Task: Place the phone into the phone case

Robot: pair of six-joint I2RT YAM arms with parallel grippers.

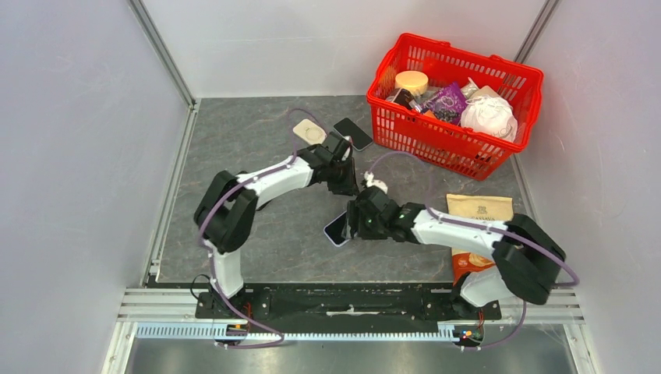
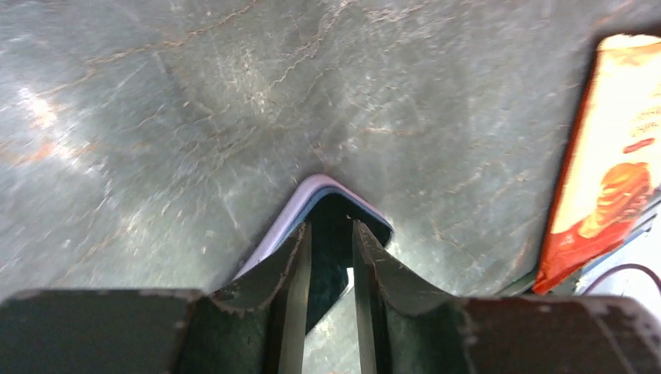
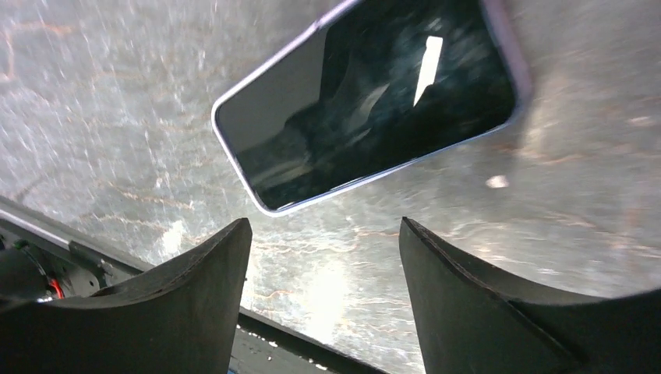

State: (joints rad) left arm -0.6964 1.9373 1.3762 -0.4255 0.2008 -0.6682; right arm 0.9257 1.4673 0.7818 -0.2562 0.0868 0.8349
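The phone (image 3: 366,101) looks snug in its lilac case (image 2: 274,238), nine o'clock from the wide, empty right jaws. Left jaws, barely apart, are in the air, clear of the phone. Press corners flat.

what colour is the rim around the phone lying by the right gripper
Pale lavender around a black screen; the phone shows it best in the right wrist view.
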